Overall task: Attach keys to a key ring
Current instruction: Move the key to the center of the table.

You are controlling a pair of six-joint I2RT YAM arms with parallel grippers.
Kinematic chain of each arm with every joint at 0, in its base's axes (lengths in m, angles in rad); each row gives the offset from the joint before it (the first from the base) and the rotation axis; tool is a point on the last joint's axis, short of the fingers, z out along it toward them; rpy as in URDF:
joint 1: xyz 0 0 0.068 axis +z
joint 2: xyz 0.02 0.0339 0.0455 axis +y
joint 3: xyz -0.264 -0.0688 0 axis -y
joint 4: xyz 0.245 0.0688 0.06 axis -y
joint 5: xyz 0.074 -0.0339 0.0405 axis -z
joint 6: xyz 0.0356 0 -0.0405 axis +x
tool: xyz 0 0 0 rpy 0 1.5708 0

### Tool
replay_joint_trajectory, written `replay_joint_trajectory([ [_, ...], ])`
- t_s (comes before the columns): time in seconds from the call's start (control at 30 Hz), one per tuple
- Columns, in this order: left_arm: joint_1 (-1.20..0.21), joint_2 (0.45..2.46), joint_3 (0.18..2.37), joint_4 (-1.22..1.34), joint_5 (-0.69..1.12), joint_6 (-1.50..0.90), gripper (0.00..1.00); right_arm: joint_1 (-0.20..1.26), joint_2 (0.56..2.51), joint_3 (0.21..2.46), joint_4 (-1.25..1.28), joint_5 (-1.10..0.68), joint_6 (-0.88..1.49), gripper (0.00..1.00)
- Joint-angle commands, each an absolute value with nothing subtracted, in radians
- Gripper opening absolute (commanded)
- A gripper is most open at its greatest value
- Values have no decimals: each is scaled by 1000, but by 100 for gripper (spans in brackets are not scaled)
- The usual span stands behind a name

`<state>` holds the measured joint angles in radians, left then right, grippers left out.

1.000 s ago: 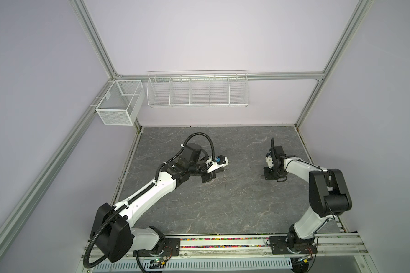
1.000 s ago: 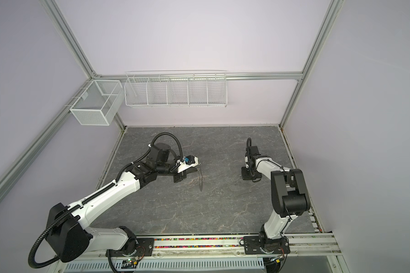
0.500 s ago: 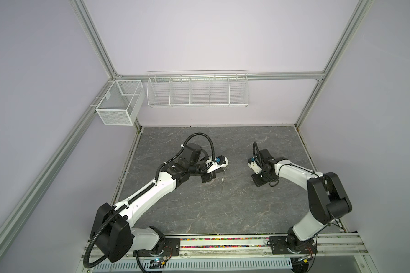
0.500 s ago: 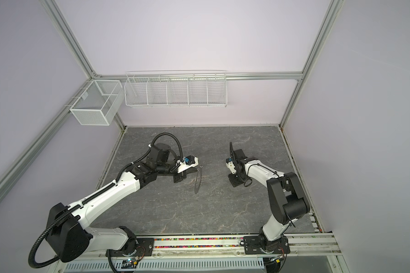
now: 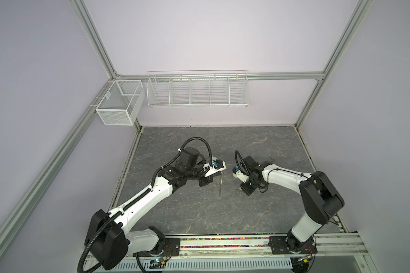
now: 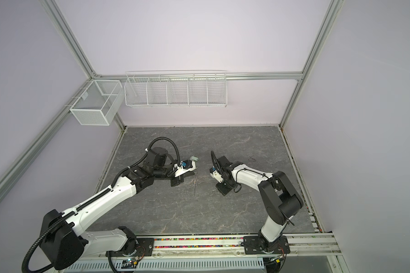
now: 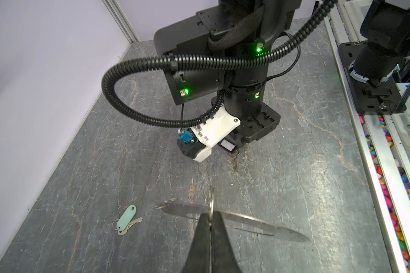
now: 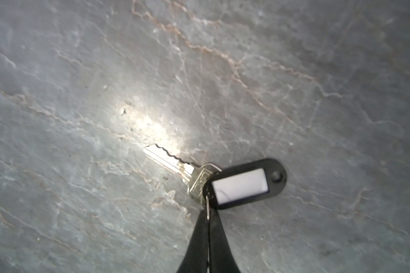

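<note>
L gripper [image 7: 210, 218]: jaws pinched tight on the key ring [image 7: 246, 224], gripping its rim by a small wire loop.
Key ring: flat grey metal disc, held on edge. Seen from above it's only a thin line in both top views, e.g. key ring [image 5: 220, 185]. It sits between the 2 grippers. Can't tell if its lower edge touches the bench [image 5: 199, 212].
R gripper [image 8: 208, 214]: jaws closed on the small wire loop of the black-tag key [image 8: 169, 160].
Black-tag key: silvery, hangs from its loop at the R fingertips, blade pointing away from them. The black tag [image 8: 246, 183] w/ white label insert lies next to the key head. In the L wrist view the key dangles under the R gripper, low over the bench; contact not clear.
Green-tag key [image 7: 127, 219]: lies flat on the bench, pale green tag over the key, small loop at one end. Well apart from both grippers' tips; in a top view it's just behind the L wrist, green-tag key [image 6: 194, 158].
Bench: grey, veined stone look.
</note>
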<state>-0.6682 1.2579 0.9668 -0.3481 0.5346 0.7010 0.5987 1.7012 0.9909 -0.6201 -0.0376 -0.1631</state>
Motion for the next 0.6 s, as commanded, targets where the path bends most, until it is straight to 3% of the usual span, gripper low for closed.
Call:
replay_joint_trajectory([
  [0.0,-666,1232,963,-360,532,737,0,623,1731,1029,-635,-29,-130,6],
  [0.57,-665,1215,956,-373,532,759,0,740,1739,1021,-506,124,119,6],
])
